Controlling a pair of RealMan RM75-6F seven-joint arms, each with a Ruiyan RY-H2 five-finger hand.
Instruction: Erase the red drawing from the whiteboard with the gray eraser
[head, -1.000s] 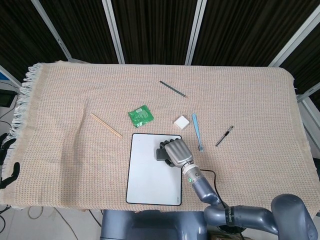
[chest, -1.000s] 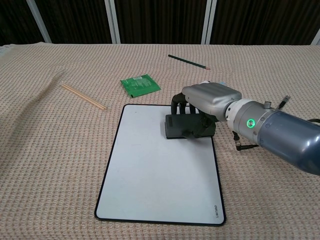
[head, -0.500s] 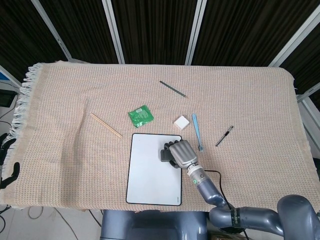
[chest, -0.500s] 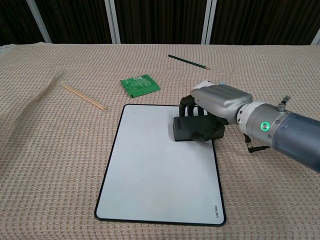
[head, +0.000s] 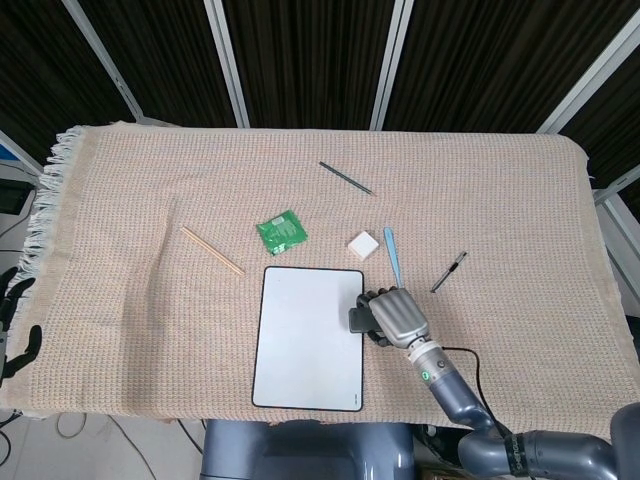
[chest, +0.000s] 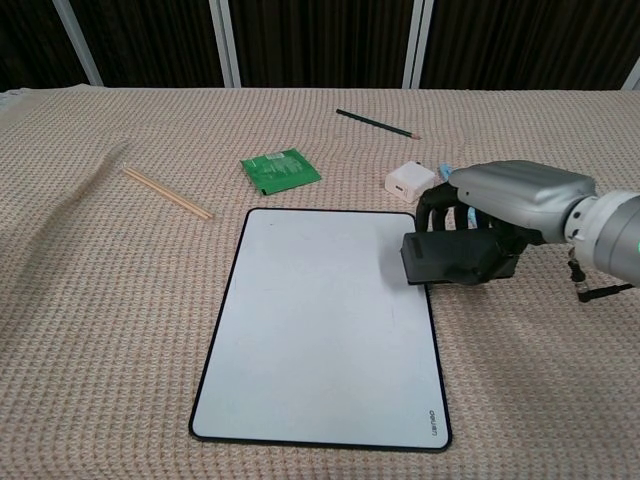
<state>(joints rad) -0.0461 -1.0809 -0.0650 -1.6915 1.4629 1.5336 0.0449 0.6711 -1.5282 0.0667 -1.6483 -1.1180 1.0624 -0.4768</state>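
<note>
Beige woven cloth covers the table. Just left of the right hand (chest: 500, 215), the white rectangular whiteboard (chest: 320, 320) shows no red drawing, so erasing looks finished. Its fingers clamp the dark gray block eraser (chest: 455, 258) at the board's right edge.

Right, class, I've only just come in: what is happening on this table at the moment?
The robot's right hand holds the gray eraser at the right edge of the whiteboard, partly over the woven cloth. The board's white surface shows no red marks in either view, so the erasing looks finished. The left hand is idle at the far left. A white block, a green packet, a pencil and wooden sticks lie untouched around the board.
</note>
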